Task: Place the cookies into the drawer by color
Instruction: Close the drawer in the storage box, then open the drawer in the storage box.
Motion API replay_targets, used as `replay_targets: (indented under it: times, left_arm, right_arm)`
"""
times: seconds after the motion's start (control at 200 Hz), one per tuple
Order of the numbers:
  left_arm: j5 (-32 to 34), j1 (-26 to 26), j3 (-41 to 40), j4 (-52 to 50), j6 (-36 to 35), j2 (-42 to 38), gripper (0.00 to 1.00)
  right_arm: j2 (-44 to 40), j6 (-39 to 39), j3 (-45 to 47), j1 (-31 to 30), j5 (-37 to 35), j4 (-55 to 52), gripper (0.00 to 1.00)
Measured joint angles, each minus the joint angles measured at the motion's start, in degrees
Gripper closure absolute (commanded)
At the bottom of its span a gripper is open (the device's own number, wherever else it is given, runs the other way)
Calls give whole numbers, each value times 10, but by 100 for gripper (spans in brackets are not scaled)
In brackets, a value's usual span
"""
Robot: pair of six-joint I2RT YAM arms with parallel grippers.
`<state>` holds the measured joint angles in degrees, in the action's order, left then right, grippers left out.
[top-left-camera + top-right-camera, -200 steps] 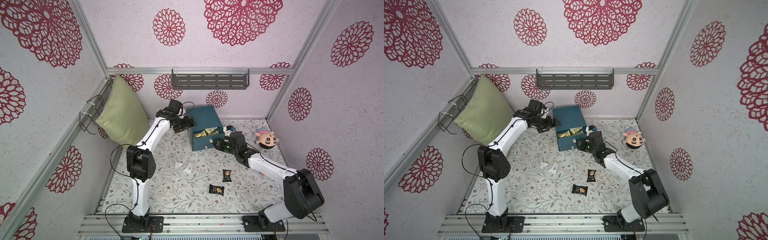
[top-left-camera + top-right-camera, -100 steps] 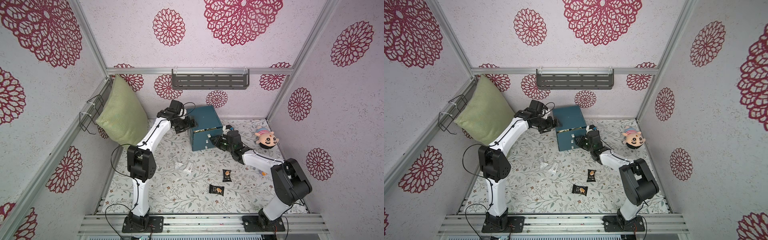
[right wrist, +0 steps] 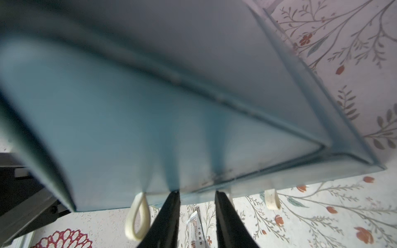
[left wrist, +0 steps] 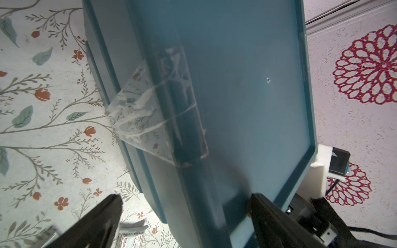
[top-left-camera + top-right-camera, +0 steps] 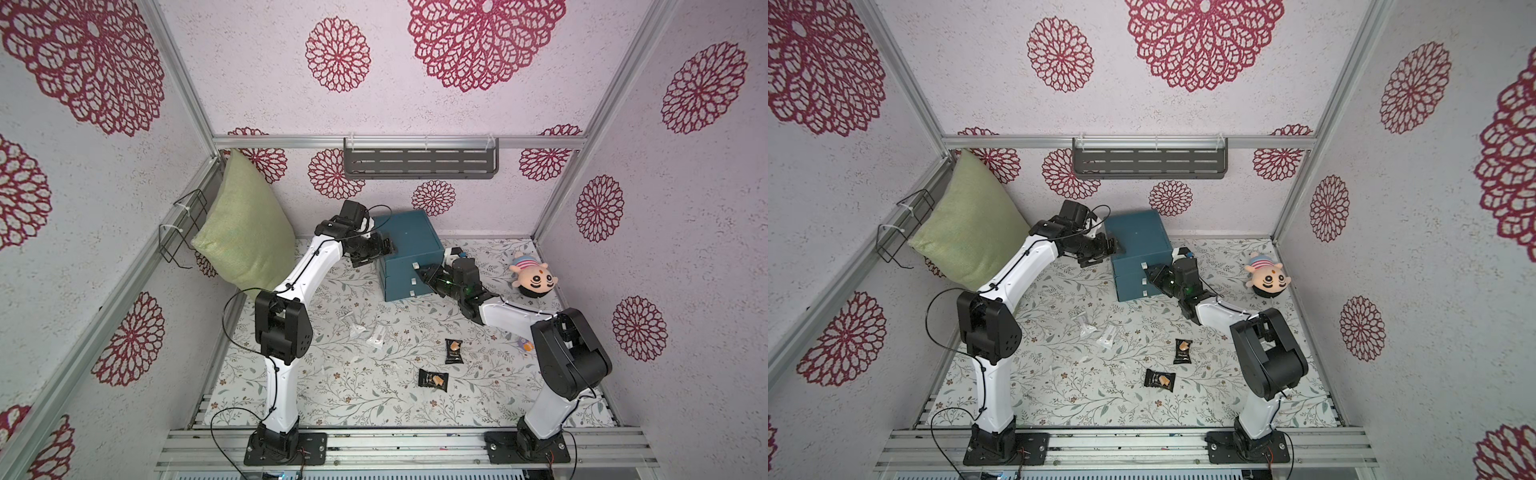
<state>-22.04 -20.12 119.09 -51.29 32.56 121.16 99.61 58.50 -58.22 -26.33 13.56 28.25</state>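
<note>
Left fingers [image 4: 101, 221] stood wide apart, drawer chest [image 5: 409, 243] edge between. Right fingers [image 3: 168, 216] slightly apart, empty, tips at chest front. Two black cookies [image 5: 453, 351] lay on worktop [image 5: 332, 386].

Right wrist view: the drawer [image 3: 150, 107] front is smeared with blur. The frame edge cuts off the fingers of my right gripper [image 3: 197, 192], and I cannot tell whether the tips touch that front. Left wrist view: my left gripper [image 4: 184, 197] is likewise cropped and soft. A whitish cookie packet [image 4: 131, 235] is half cut off (print unreadable). In both top views, the drawer contents are hidden.
</note>
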Motion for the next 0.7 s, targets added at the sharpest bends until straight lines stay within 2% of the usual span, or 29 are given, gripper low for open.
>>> replay_targets:
  times: [0.185,0.385,0.56,0.7]
  left_arm:
    - [0,0,0,0,0,0,0]
    - [-1,0,0,0,0,0,0]
    - [-2,0,0,0,0,0,0]
    - [-2,0,0,0,0,0,0]
  right_arm:
    - [-33,12,71,-4,-3,38,58]
    - [-36,34,124,-7,0,73,41]
    - [4,57,123,-8,7,131,40]
    - [40,76,117,-11,16,157,46]
